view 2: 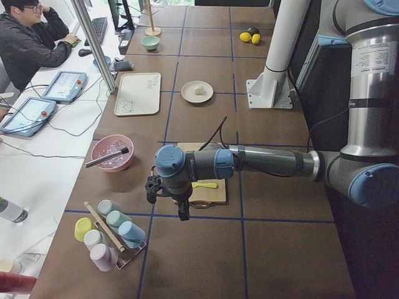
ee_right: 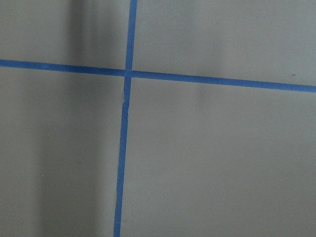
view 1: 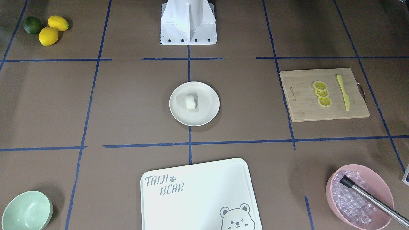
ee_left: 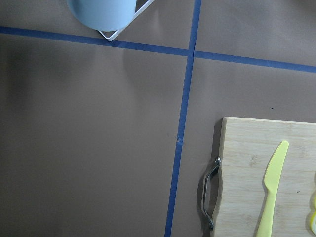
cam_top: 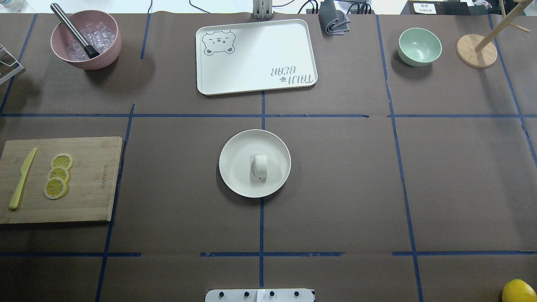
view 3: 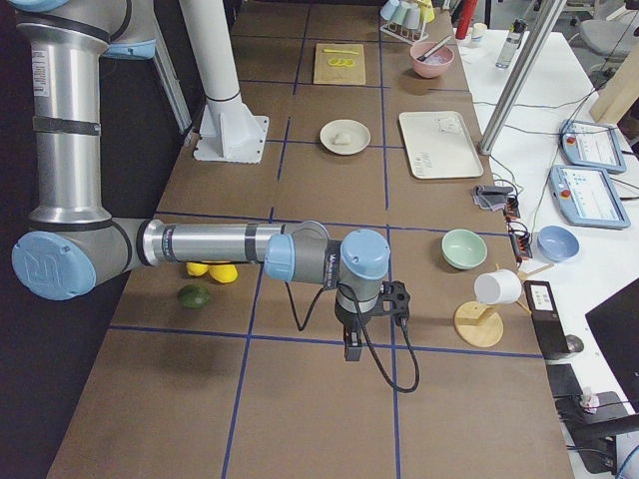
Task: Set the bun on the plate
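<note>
1. exterior front-facing: neither claw shows. the bun [view 1: 191, 102] lies near the middle of the plate [view 1: 207, 113], apparently on its curved side, so the task looks done. the likely hazard is a jolt to the plate that rolls the bun toward the rim.
2. overhead exterior: no claw shows here either. bare table rings the plate on all sides, and the bear-print board [cam_top: 256, 58] is the nearest neighbour, well apart.
3. exterior left: the left claw [view 2: 183, 215] hangs high over the table, and its opening cannot be told. the bun and plate sit far beyond it, toward the table's middle. the cutting board [view 2: 209, 194] is just behind the claw and the cup rack [view 2: 109, 233] is near on its outer side. a low sweep could clip either one.
4. exterior right: the right claw [view 3: 352, 349] points down over bare table, and its state cannot be told. the plate is far past it. the green bowl [view 3: 464, 247] and mug stand [view 3: 489, 314] stand near on its outer side, and the lemons [view 3: 212, 269] lie on the base side. a slack cable loops beside the claw and could snag.
5. left wrist-mounted: no fingers show. the board's handle edge and the yellow knife [ee_left: 270, 182] lie to one side, and a blue cup [ee_left: 103, 12] is ahead. open table lies below.
6. right wrist-mounted: no fingers show. only the tape lines [ee_right: 126, 148] cross bare table, which leaves free room.
</note>
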You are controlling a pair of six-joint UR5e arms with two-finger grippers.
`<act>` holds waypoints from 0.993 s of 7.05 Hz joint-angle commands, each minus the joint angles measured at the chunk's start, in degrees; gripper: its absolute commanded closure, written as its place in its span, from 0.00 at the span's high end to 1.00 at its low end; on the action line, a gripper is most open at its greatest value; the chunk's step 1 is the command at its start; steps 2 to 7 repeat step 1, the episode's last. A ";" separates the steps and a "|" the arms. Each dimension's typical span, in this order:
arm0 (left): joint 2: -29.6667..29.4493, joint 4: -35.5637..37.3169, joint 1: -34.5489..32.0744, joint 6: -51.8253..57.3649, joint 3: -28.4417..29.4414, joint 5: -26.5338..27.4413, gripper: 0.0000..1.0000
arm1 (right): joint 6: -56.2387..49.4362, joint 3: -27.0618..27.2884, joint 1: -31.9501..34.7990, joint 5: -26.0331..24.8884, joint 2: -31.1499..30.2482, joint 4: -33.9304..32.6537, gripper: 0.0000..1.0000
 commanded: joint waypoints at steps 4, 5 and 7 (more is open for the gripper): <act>0.00 -0.06 0.07 0.00 0.06 0.00 1.00 | 0.00 -0.03 -0.02 0.00 0.14 0.00 1.00; 0.00 -0.06 0.07 0.00 0.06 0.00 1.00 | 0.00 -0.03 -0.02 0.00 0.14 0.00 1.00; 0.00 -0.06 0.07 0.00 0.06 0.00 1.00 | 0.00 -0.03 -0.02 0.00 0.14 0.00 1.00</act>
